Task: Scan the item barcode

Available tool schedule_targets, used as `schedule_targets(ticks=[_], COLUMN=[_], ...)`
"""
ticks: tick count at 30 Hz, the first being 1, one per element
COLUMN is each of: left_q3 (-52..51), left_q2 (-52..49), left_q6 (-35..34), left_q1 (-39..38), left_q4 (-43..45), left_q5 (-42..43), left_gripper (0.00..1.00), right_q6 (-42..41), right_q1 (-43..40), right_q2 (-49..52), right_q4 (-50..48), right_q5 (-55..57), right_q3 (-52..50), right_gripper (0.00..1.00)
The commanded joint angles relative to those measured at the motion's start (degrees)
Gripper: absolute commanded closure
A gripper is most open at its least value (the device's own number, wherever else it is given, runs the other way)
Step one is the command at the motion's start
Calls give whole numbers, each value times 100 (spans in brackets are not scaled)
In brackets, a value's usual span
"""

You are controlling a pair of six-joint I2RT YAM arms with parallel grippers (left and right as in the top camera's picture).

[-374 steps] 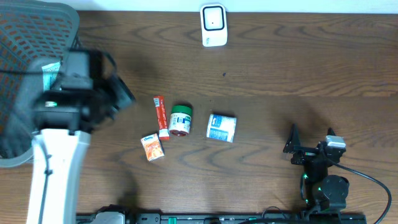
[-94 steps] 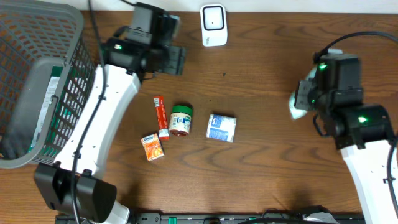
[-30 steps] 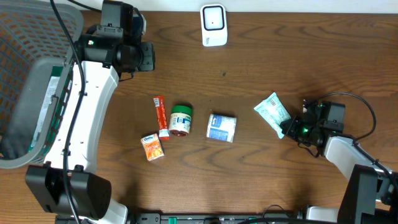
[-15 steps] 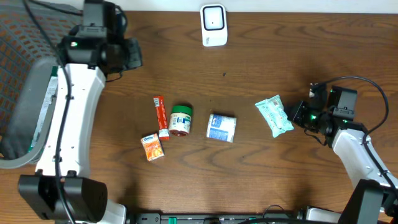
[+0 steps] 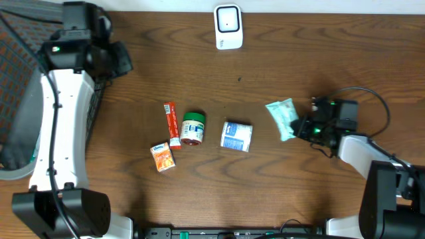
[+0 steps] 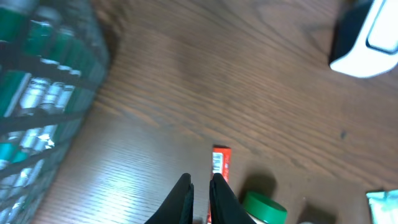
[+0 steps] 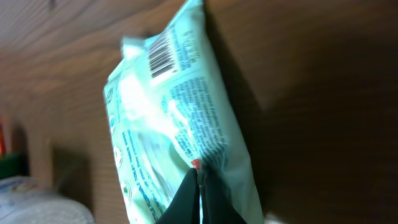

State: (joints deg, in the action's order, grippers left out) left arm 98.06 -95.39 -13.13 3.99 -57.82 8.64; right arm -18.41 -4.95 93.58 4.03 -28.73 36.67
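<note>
my right jaws clamped on wipes packet (image 5: 281, 118) edge, centre right. barcode (image 7: 161, 57) at far end: i should turn it square to scanner (image 5: 228, 25), top centre. left jaws together, empty.

The left arm (image 5: 66, 133) is a long white shell with rounded edges. A thin black cable (image 5: 53, 126) runs down its length, and black joint housings cap both ends (the upper one glows green at one spot). The right arm (image 5: 362, 151) has the same white shell behind a green-lit black wrist block (image 5: 335, 118). The left gripper (image 6: 200, 179) and right gripper (image 7: 196, 172) end in slim, black, tapering fingers.
</note>
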Motion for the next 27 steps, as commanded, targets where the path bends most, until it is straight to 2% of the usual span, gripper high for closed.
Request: schedule_targets(ticks=[1,6,11,13,17,18,19,21,27], left_q3=[184,184,184,184,184,184,184,181,181], left_q2=[387,798,1145,1237,1309,1309,1305,1272,857], left_q6=[-31,-35,-33,-35,-229,-264,-352,-542,-538], left_q1=[254,603,929,1084,1565,1718,1880,2245,3156], left_q4=[26,223,511,664,907,925,931,931,949], left_q5=[-33,-35,-35,-37,-39,-55,-122,-328,-638], left_gripper=[89,89,87,83,83,76,69,60,41], right_q6=[-11,-282,-343,-343,-264,-216,-210,-208,-42], right_q1=[546,1078,1005,938,826,798,769,704,664], right_q2=[195,186,-33,-302,-1003,-1172,-1316,-1602,-1904], right_q4=[-39,-153,-120,-4,588,741,874,1115,1899], right_q5=[-149,120,-146,-328,-127,-81,-31,20,50], right_q3=[-98,-92,42,203,737,866,973,1106,1115], right_gripper=[99,99,99,95,60,39,25,1,1])
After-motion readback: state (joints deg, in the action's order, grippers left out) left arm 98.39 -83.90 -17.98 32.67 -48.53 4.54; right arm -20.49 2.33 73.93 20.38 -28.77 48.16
